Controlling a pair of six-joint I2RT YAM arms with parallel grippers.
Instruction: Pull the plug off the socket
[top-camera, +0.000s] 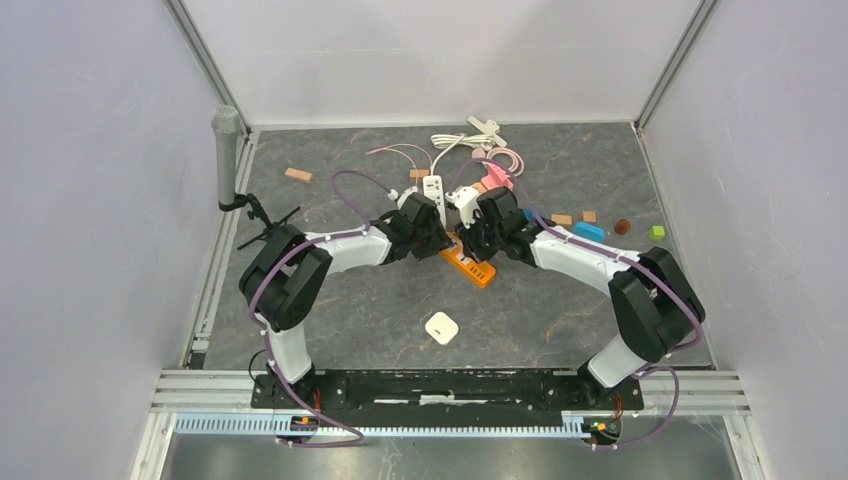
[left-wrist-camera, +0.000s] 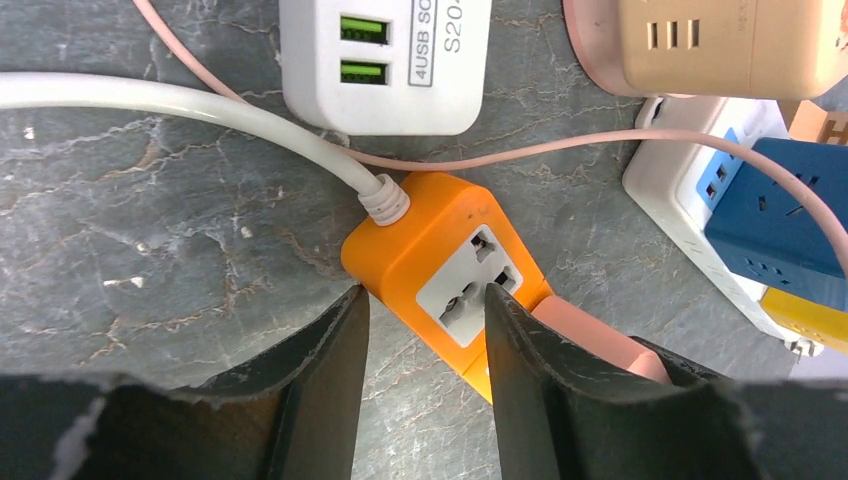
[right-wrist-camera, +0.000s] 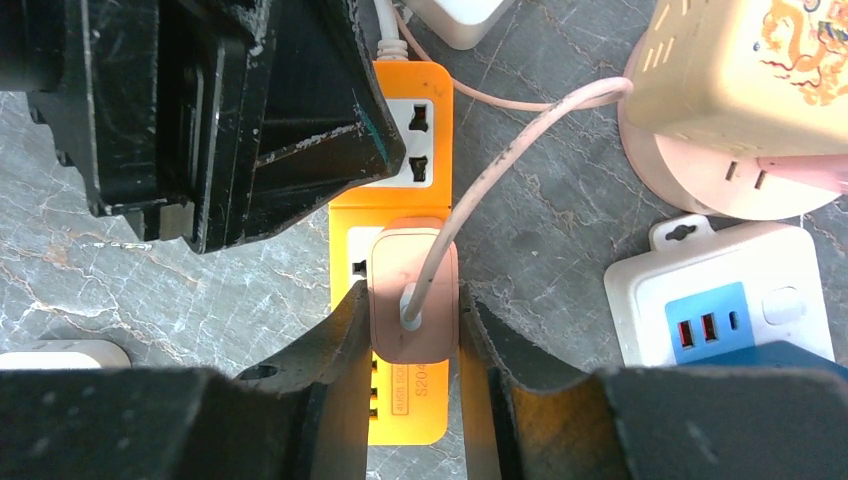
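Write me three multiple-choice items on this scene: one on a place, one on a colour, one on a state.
1. The pink plug sits in: A the orange power strip; B a wall outlet; C a laptop.
2. The thick cable entering the strip's end is: A black; B white; C green.
3. The plug is: A lying loose; B lifted clear; C seated, between the fingers of the right gripper.
Key: 1 A, it stands on the orange body; 2 B, white sheath at the collar; 3 C, fingers flank it.
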